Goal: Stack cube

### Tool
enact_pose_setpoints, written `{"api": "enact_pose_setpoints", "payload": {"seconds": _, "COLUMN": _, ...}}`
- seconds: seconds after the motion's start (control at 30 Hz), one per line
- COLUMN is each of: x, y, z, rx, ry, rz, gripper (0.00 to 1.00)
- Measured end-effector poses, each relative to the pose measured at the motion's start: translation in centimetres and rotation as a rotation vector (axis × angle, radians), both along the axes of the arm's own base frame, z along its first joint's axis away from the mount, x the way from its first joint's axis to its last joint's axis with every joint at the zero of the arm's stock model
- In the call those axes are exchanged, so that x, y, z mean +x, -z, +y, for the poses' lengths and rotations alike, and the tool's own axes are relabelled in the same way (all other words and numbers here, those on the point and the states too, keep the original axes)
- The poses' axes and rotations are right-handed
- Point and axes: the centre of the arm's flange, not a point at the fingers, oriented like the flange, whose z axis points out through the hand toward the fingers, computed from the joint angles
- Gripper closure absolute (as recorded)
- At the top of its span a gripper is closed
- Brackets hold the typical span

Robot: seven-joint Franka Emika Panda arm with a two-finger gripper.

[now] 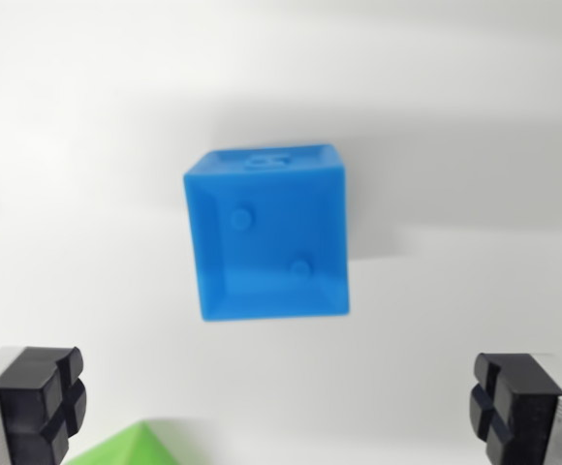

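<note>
Both pads [37, 405] sit at the bottom corners of the wrist view, far apart, so my pincer [276, 407] is spread wide and has hold of nothing. Just inside the bottom edge, beside the pad on the wrist view's left, pokes a green corner [136, 448]; I judge it to be a second cube, though too little shows to be sure. Ahead, well apart from the pads, the blue cube [266, 232] rests on the white table [455, 116], square to me, a two-dot face up. I stay wide open because, as I judge it, no grasp has begun; one cube must be gripped and set on the other.
</note>
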Motion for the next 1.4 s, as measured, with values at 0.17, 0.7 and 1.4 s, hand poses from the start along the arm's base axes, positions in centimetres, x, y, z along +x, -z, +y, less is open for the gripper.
{"api": "enact_pose_setpoints", "payload": {"seconds": 0.17, "x": 0.3, "y": 1.9, "z": 0.6, "rx": 0.001, "ry": -0.014, "rz": -0.001, "gripper": 0.0}}
{"api": "enact_pose_setpoints", "payload": {"seconds": 0.7, "x": 0.3, "y": 8.2, "z": 0.6, "rx": 0.001, "ry": -0.015, "rz": -0.002, "gripper": 0.0}}
{"api": "enact_pose_setpoints", "payload": {"seconds": 1.4, "x": 0.3, "y": 10.1, "z": 0.6, "rx": 0.001, "ry": -0.015, "rz": -0.003, "gripper": 1.0}}
